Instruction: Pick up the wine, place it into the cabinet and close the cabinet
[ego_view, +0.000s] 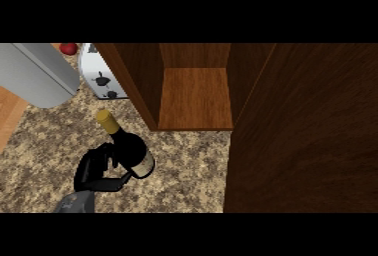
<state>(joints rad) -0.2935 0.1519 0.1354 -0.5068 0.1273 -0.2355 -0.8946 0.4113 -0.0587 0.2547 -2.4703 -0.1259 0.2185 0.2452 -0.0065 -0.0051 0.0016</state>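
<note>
A dark wine bottle (127, 145) with a yellow cap and a pale label tilts above the speckled counter, its neck pointing up and left. My left hand (94, 172) is shut on the bottle's lower body from the left, with the thumb curled under the near side. The wooden cabinet (196, 97) stands up and to the right of the bottle, and its inside shelf is bare. Its door (303, 130) is swung open and fills the right side of the view. My right hand does not show.
A white toaster (103, 80) stands just left of the cabinet's wall, behind the bottle. A large grey object (37, 75) lies at the upper left with a small red thing (68, 48) beyond it. A wooden surface (9, 117) borders the counter's left edge.
</note>
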